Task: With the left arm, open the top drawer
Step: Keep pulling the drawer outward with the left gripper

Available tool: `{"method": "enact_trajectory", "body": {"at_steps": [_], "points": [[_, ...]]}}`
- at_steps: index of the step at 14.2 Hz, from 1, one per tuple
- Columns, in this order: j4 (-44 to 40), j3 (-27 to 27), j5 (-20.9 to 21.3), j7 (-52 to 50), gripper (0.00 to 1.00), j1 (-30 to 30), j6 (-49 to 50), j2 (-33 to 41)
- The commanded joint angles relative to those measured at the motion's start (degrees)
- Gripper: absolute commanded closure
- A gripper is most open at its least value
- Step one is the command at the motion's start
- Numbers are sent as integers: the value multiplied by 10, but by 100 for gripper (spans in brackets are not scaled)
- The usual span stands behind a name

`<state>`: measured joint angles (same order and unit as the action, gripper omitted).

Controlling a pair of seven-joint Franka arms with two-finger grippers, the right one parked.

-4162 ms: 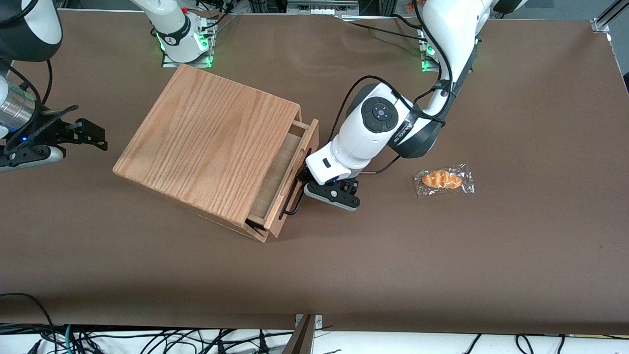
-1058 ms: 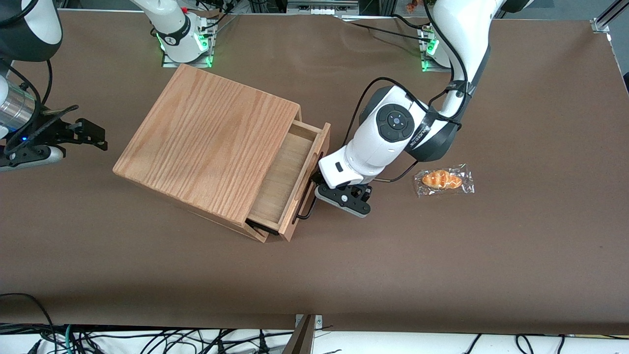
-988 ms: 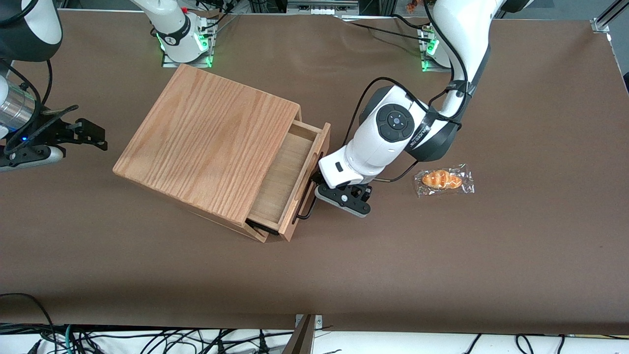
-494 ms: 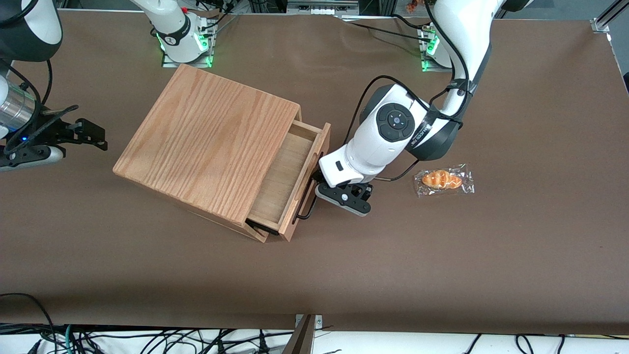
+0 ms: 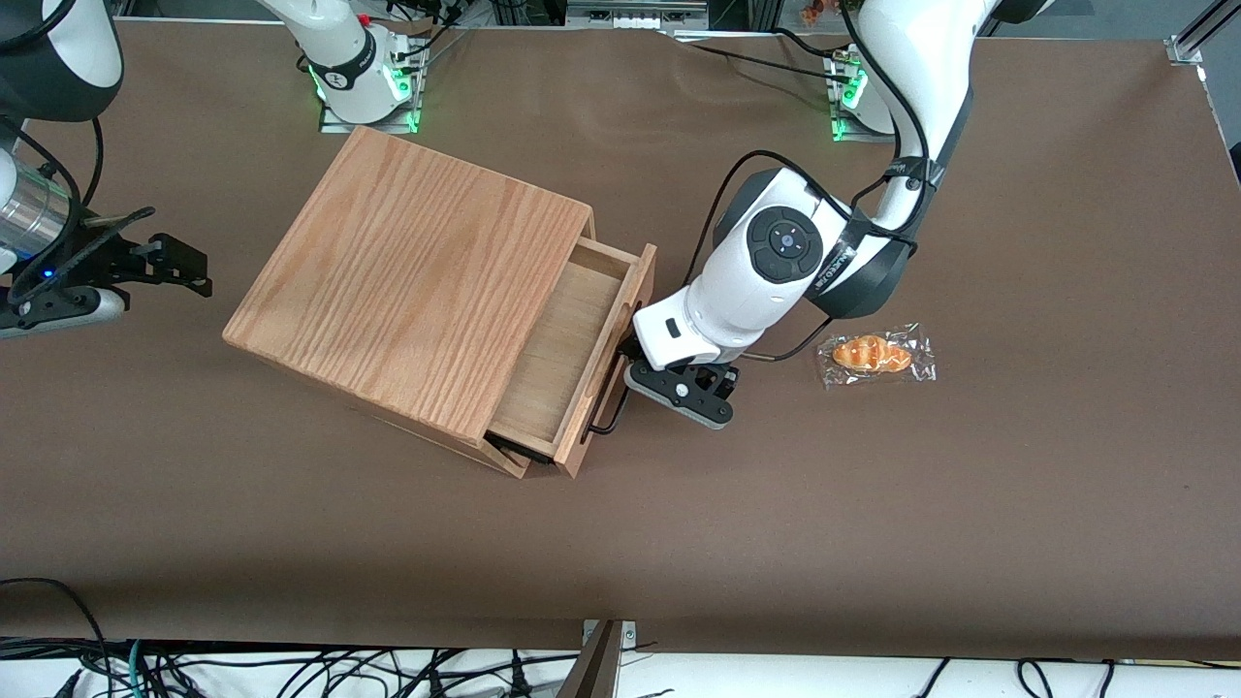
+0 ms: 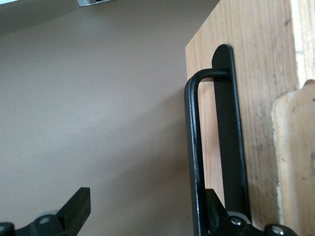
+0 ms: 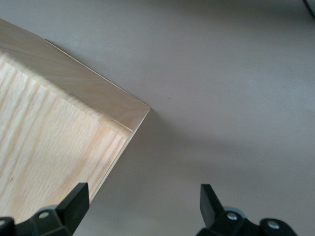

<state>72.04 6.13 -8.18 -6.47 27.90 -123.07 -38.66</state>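
Note:
The top drawer (image 5: 567, 334) of the oak cabinet (image 5: 417, 281) stands partly pulled out, and its paler wood inside shows. Its black bar handle (image 5: 611, 393) faces the working arm's end of the table. The left arm's white wrist (image 5: 766, 262) hangs just in front of the drawer, with the black gripper (image 5: 630, 373) at the handle. In the left wrist view the gripper (image 6: 146, 201) is open. One finger (image 6: 216, 209) sits between the handle bar (image 6: 194, 147) and the drawer front (image 6: 261, 73). The other finger (image 6: 76, 211) is far out over the table.
A wrapped bread roll (image 5: 875, 355) lies on the brown table (image 5: 873, 504), beside the left arm's wrist toward the working arm's end. Arm bases with green lights (image 5: 364, 82) stand farther from the front camera than the cabinet.
Over four seconds the drawer has come out several centimetres with the gripper hooked on its handle. In the last second it slid out only slightly more.

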Motion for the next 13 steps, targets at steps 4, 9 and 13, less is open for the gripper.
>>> {"method": "enact_trajectory", "body": {"at_steps": [4, 9, 13], "points": [[17, 0, 18, 16, 0, -10, 10, 10], [17, 0, 18, 24, 0, -12, 10, 12], [17, 0, 18, 36, 0, -17, 10, 13]]}}
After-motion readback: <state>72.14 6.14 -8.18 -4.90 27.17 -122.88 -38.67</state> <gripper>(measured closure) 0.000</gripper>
